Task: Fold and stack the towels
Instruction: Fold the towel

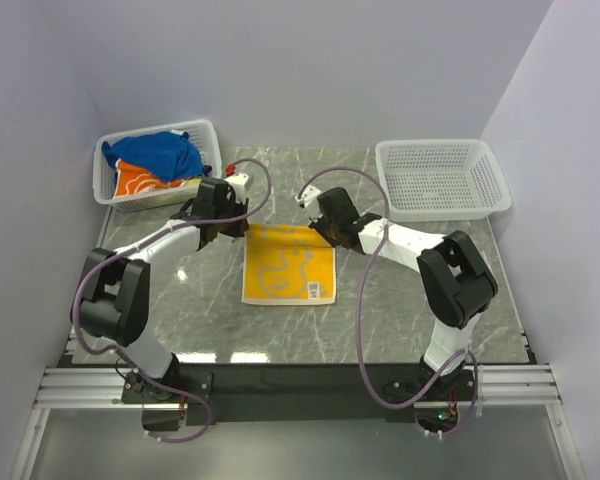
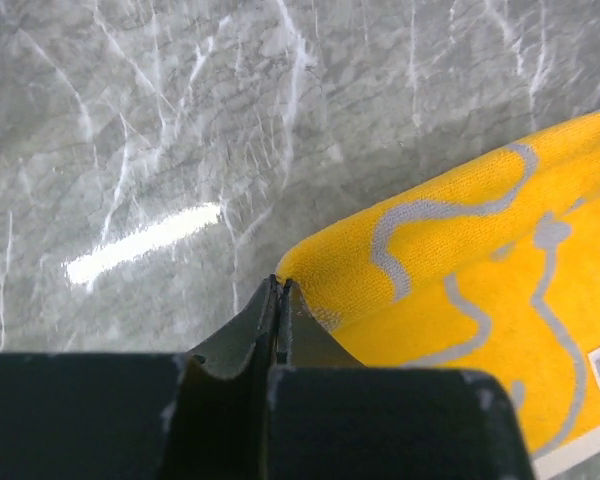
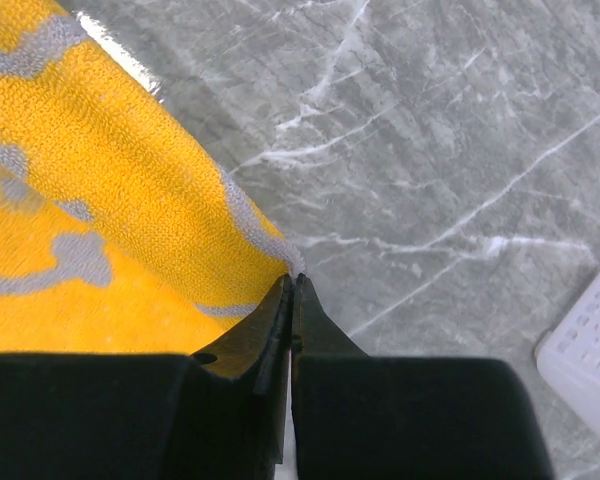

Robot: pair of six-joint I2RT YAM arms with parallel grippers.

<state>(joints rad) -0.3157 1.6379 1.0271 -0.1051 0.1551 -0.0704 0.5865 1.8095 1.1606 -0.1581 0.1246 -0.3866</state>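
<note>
A yellow towel [image 1: 288, 264] with pale swirls lies spread in the middle of the marble table. My left gripper [image 1: 238, 226] is shut on its far left corner; in the left wrist view the jaws [image 2: 280, 283] pinch the very tip of the yellow towel [image 2: 460, 270]. My right gripper [image 1: 326, 232] is shut on the far right corner, its tips [image 3: 295, 279] closed on the pale edge of the yellow towel [image 3: 90, 200]. A blue towel [image 1: 162, 150] and an orange towel [image 1: 140, 182] lie bunched in the left basket.
A white mesh basket [image 1: 208, 130] with the two towels stands at the back left. A second white mesh basket [image 1: 440, 180] stands at the back right; its corner [image 3: 590, 350] shows in the right wrist view. Grey marble table [image 1: 180, 300] surrounds the yellow towel.
</note>
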